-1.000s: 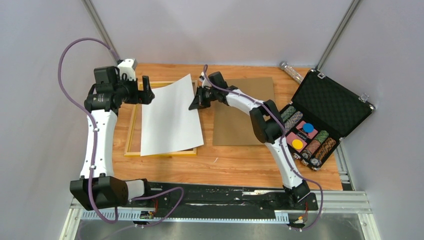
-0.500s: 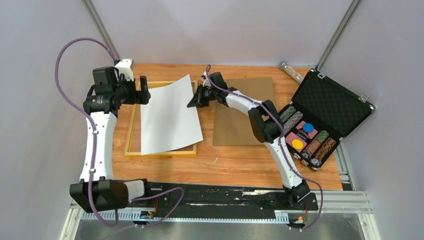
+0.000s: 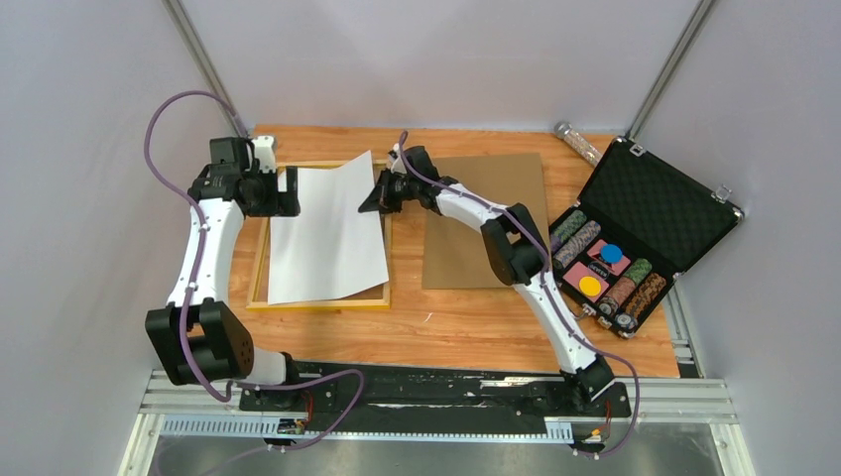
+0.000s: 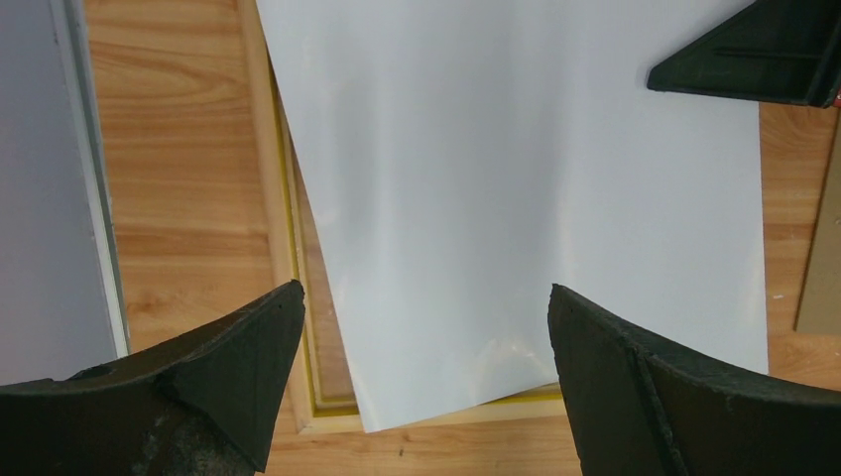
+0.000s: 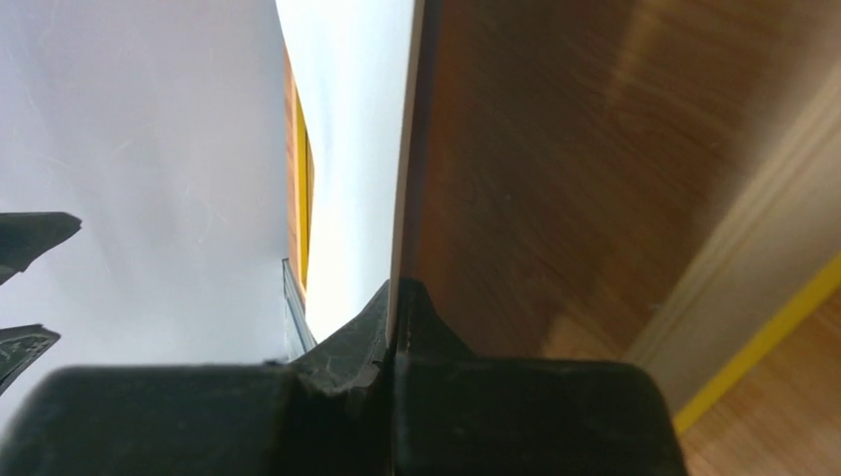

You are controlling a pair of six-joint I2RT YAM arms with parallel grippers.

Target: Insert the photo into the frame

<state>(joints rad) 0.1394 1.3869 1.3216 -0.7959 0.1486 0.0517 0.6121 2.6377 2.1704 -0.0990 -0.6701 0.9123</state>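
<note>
right tool (image 3: 377,196) is clamping the far right edge of the photo (image 3: 327,238), holding that side raised. left tool (image 3: 288,190) is hovering over the photo's far left edge, fingers wide apart, gripping nothing. the photo is lying white side up, skewed across the frame (image 3: 260,263) on the worktop (image 3: 476,327), its near edge riding on the frame's near rail.

risks: letting go now is likely leaving the sheet perched on the rail, unseated. pressing the skewed sheet down is risking a crease. the pinch on glossy paper may be slipping.
</note>
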